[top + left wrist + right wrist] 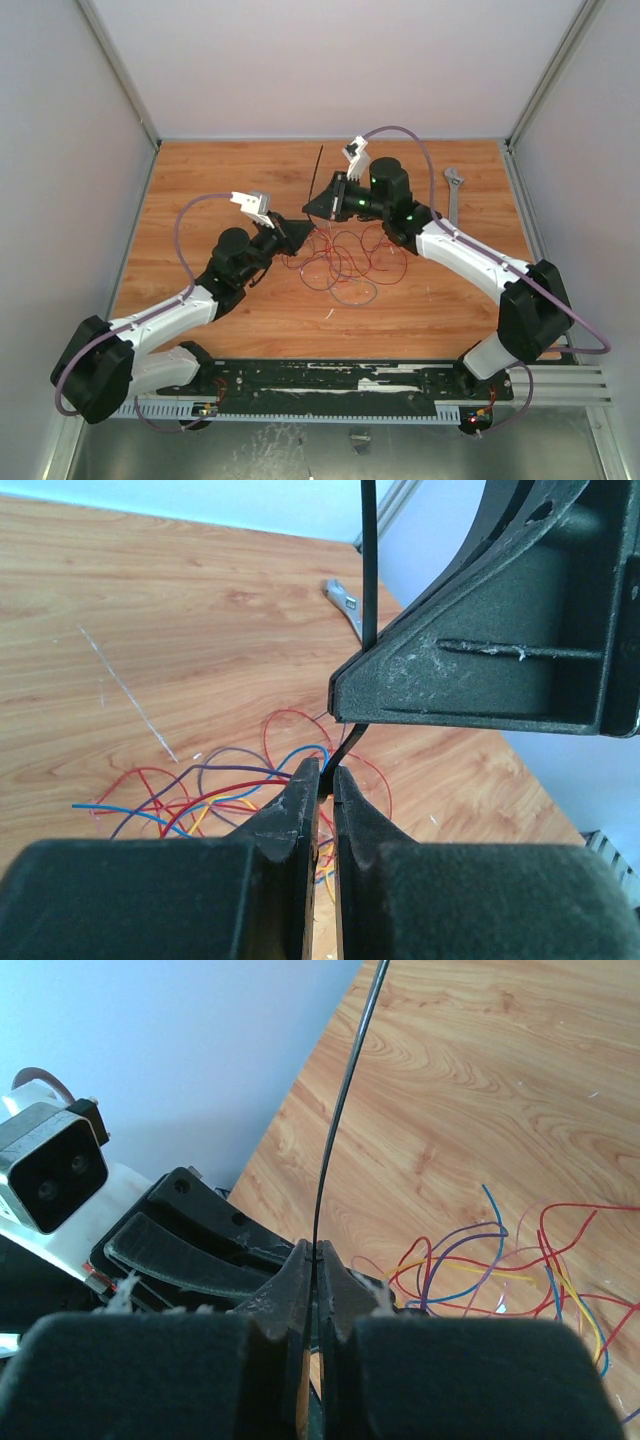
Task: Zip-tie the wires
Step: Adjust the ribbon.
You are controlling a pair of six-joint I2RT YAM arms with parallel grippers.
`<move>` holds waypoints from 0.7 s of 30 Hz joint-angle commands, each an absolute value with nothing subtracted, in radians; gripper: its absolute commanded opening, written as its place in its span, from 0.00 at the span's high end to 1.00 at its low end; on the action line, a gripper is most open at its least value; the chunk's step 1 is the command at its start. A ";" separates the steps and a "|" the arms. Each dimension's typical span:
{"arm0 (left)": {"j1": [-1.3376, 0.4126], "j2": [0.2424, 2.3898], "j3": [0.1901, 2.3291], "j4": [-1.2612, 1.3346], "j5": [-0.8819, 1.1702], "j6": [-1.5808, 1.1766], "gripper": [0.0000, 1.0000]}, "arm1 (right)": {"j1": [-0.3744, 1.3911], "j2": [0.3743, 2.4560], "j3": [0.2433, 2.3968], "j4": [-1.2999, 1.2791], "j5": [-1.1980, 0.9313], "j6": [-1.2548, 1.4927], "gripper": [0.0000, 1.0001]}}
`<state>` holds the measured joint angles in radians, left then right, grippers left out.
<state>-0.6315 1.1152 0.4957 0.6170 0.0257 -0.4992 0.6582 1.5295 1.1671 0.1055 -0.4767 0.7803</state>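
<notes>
Top view: a tangle of thin red, dark red and purplish wires (345, 262) lies loose on the orange-brown wooden bench (220, 180). The left pincer (303, 232) sits at the tangle's far-left edge. The right pincer (310, 210) is just beyond the same edge, and the two tips almost meet. A thin straight black plastic zip tie (317, 175) runs from the right pincer away from the tangle toward the back wall. A silver metal adjustable wrench (453, 190) lies flat, well apart from the tangle, off its far-right side.

Left wrist view: the left pincer's jaws are nearly closed, with only a narrow slit between them. The zip tie (368, 570) comes straight down, passes behind the right pincer's black finger, then bends and enters the left tips, so the left pincer has hold of its lower end. The tangle (225, 790), here also showing blue and yellow strands, lies on the bench just behind and below those tips. Cannot tell if a wire is caught in the slit too. The wrench (345, 600) is far beyond the tangle.

Right wrist view: the right pincer's jaws are pressed together on the zip tie (340, 1110), which rises from the tips in a slight curve over the bench. The tangle (500, 1260) lies on the bench beside the tips, apart from the raised strip. The left arm's black fingers and white camera housing are on the side away from the tangle.
</notes>
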 commanded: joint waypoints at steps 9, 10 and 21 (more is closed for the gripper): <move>-0.631 1.237 0.430 0.556 0.072 -0.501 0.98 | 0.660 1.436 1.312 0.192 -0.465 0.756 1.00; -0.633 1.245 0.428 0.559 0.071 -0.500 0.98 | 0.659 1.433 1.314 0.190 -0.463 0.755 1.00; -0.632 1.269 0.422 0.569 0.049 -0.489 1.00 | 0.654 1.413 1.309 0.175 -0.452 0.744 1.00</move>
<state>-0.6315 1.2324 0.4736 0.7582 0.0452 -0.5095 0.6518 1.5127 1.2205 0.0029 -0.4252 0.7250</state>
